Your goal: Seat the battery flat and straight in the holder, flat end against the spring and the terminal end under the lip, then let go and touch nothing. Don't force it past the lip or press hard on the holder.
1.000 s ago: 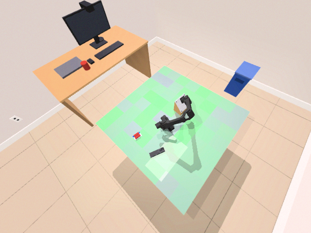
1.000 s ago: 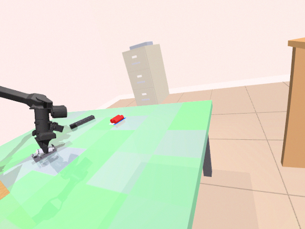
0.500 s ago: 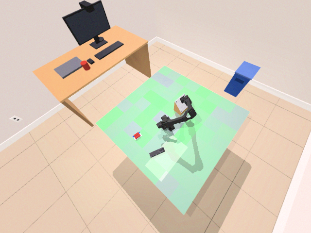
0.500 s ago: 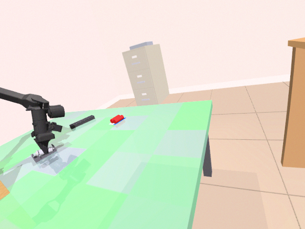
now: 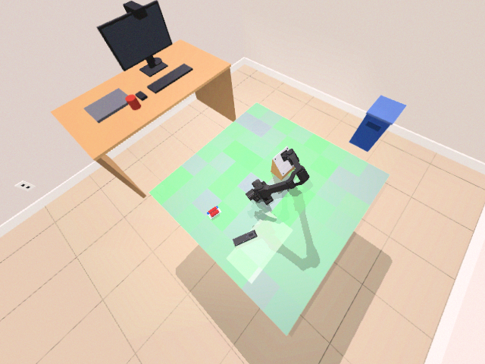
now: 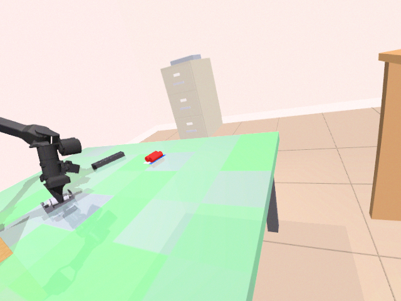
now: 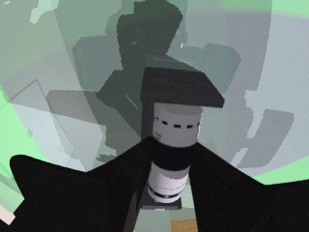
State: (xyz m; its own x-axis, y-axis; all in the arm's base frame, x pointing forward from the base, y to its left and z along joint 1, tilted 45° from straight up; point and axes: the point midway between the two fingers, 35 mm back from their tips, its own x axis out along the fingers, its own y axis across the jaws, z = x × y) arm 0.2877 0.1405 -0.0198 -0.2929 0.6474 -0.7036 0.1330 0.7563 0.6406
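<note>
One battery (image 6: pixel 52 201) (image 7: pixel 177 128), one holder (image 6: pixel 48 209) (image 7: pixel 181 87), two red cylinders (image 5: pixel 213 211) (image 6: pixel 153 156)

pale walls with white skirting meet a beige tiled floor. in the top view, a wooden desk (image 5: pixel 78 117) (image 6: pixel 388 139) stands at eleven o'clock, a blue bin (image 5: pixel 370 127) at two; the exterior view shows a beige filing cabinet (image 6: pixel 207 97) at twelve.
</note>
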